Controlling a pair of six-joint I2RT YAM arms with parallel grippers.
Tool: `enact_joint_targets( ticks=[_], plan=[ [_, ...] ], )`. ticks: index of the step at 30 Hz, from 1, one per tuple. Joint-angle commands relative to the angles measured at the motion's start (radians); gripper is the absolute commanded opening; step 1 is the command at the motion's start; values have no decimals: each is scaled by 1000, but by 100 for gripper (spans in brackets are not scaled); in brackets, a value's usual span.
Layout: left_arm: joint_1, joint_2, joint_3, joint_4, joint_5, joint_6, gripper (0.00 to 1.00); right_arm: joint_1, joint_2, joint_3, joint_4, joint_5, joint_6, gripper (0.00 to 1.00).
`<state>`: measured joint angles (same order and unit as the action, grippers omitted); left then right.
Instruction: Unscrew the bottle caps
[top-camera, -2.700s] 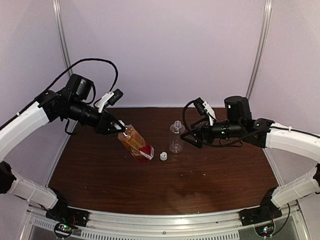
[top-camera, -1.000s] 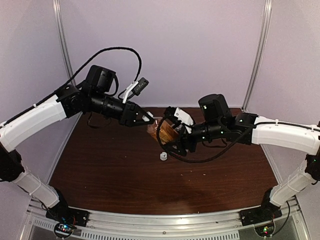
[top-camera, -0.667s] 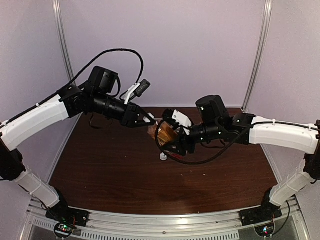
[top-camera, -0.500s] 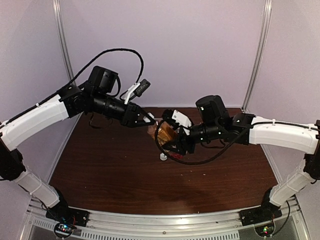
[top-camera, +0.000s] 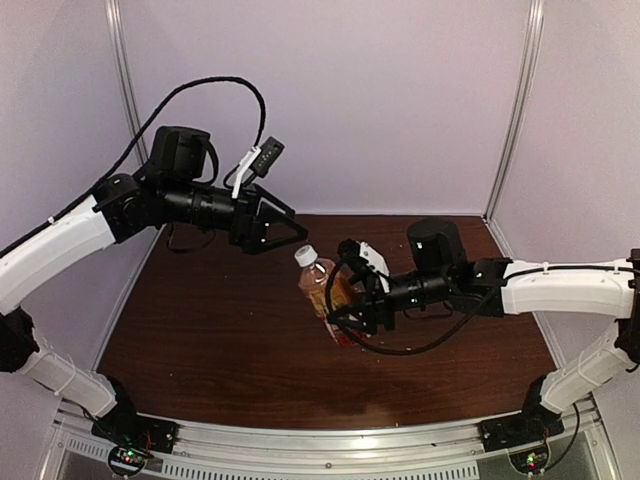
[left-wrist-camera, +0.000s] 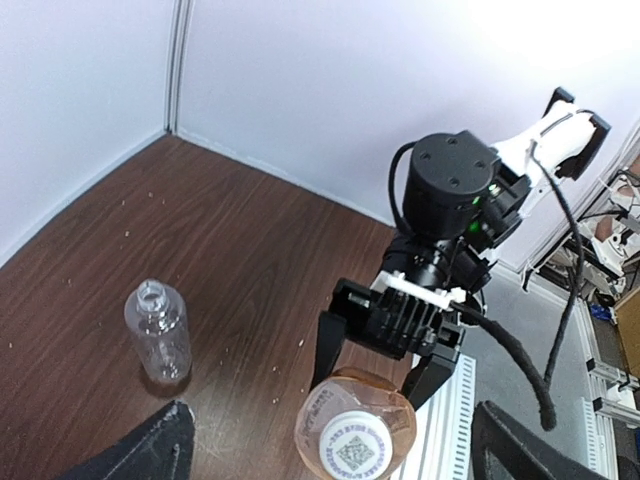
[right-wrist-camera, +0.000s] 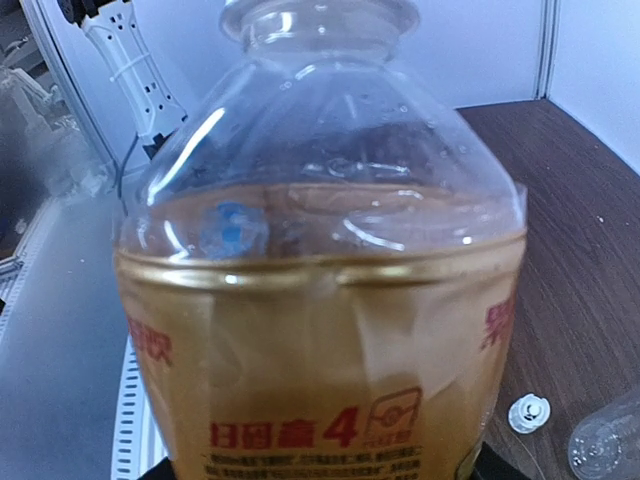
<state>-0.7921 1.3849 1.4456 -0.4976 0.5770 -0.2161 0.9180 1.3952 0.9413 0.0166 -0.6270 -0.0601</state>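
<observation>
Left claw (top-camera: 292, 226) has its fingers wide apart and hovers just up-left of the screwed-on cap (top-camera: 305, 256) of the amber bottle (top-camera: 318, 282), not touching it. The amber bottle is held tilted up off the counter (top-camera: 200, 330), with the right claw (top-camera: 346, 316) clamped round its lower body. The clear bottle (left-wrist-camera: 158, 330) stands upright on the counter, uncapped, with a loose cap (right-wrist-camera: 528, 412) lying near it.
</observation>
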Motion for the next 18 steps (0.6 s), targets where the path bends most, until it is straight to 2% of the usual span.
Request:
enact_joint_targets(
  ticks=[1, 5, 10, 18],
  plan=[
    [-1, -58, -79, 240, 103, 3, 98, -8, -52, -60, 271, -125, 141, 43],
    [-1, -62, -134, 392, 199, -17, 97, -16, -59, -106, 392, -157, 210, 42],
    [-1, -32, -148, 516, 231, -21, 91, -32, -55, -130, 483, -187, 266, 41],
    [-2, 89, -74, 586, 329, -46, 71, -59, -38, -138, 551, -224, 297, 39]
  ],
)
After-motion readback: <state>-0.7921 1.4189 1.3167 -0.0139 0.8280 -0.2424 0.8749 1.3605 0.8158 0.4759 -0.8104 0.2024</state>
